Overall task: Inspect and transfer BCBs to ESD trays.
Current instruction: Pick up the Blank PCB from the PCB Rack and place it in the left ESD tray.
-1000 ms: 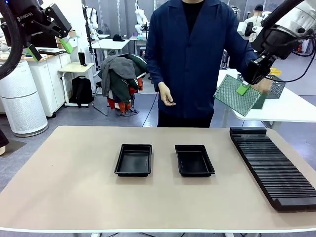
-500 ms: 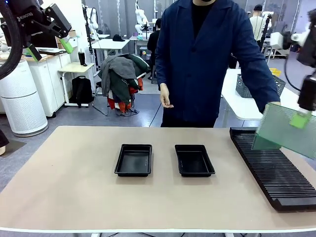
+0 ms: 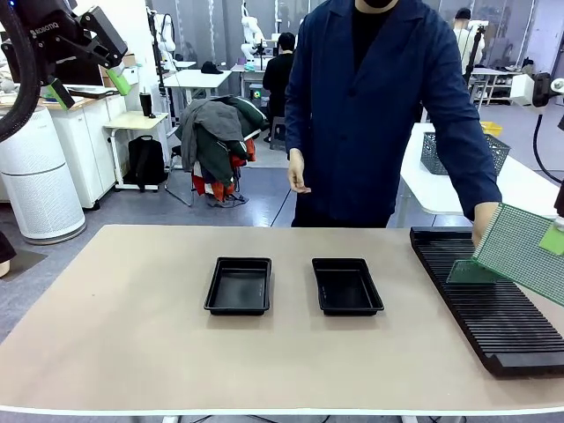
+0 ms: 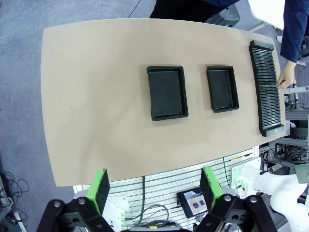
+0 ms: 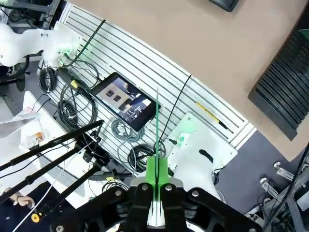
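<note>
My right gripper (image 3: pixel 555 238) is at the right edge of the front view, shut on a green mesh-patterned BCB (image 3: pixel 522 251) held tilted above the slotted rack (image 3: pixel 493 308). In the right wrist view the BCB (image 5: pixel 157 118) shows edge-on as a thin green line between the shut fingers (image 5: pixel 151 175). The person's hand (image 3: pixel 483 231) is close to the board's left edge, above a darker green patch (image 3: pixel 470 271) on the rack. Two empty black ESD trays (image 3: pixel 239 285) (image 3: pixel 346 285) lie mid-table. My left gripper (image 3: pixel 88 84) hangs open, high at the top left, and its wrist view looks down on both trays (image 4: pixel 167 93) (image 4: pixel 222 88).
The long black ribbed rack (image 4: pixel 268 87) runs along the table's right side, with the person's hand (image 4: pixel 282 82) at its edge. The person stands at the far side, centre-right. The tan table (image 3: pixel 132 335) is bare in front and to the left of the trays.
My right gripper has carried the BCB from chest height in front of the person to the right, over the rack. The person's hand followed it. The left arm has not moved.
</note>
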You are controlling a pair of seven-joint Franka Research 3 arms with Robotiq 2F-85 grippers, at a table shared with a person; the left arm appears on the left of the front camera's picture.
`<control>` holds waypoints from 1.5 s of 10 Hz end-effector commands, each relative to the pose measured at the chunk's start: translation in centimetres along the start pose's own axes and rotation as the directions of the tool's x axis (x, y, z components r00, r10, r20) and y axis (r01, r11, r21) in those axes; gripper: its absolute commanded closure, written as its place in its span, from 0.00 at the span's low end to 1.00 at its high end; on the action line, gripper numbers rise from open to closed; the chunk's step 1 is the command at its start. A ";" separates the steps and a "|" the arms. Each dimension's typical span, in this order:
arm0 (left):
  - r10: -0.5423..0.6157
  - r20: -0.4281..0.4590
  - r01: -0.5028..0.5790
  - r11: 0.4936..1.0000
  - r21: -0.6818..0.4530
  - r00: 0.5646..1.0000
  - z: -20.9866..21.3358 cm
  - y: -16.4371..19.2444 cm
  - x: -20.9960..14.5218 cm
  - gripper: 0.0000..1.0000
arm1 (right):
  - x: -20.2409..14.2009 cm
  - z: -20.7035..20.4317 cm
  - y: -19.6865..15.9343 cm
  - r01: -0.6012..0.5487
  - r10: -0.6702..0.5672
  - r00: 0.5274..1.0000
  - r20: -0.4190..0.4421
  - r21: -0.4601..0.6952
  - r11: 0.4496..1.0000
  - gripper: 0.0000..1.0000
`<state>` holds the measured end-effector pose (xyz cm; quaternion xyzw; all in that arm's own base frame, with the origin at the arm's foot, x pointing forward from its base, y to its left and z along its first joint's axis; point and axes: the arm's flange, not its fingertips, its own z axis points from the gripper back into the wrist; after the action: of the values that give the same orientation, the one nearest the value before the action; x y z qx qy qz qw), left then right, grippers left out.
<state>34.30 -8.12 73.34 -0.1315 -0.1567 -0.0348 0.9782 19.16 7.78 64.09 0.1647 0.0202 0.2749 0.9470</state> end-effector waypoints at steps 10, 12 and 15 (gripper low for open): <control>0.002 0.000 -0.002 1.000 0.000 1.000 0.0 0.0 0.0 0.00 | 1.8 0.4 -0.1 0.066 -0.066 0.998 0.004 0.030 0.997 0.98; 0.002 0.000 -0.002 1.000 0.000 1.000 0.0 0.0 0.0 0.00 | 6.2 0.8 1.2 0.160 -0.162 0.987 0.018 0.103 0.982 0.98; 0.002 0.000 -0.002 1.000 0.000 1.000 0.0 0.0 0.0 0.00 | 13.0 -0.5 3.2 0.242 -0.246 0.969 -0.002 0.197 0.950 0.98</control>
<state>34.29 -8.12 73.36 -0.1316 -0.1569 -0.0349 0.9782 27.28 15.58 64.87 0.2395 0.0544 0.1713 0.9541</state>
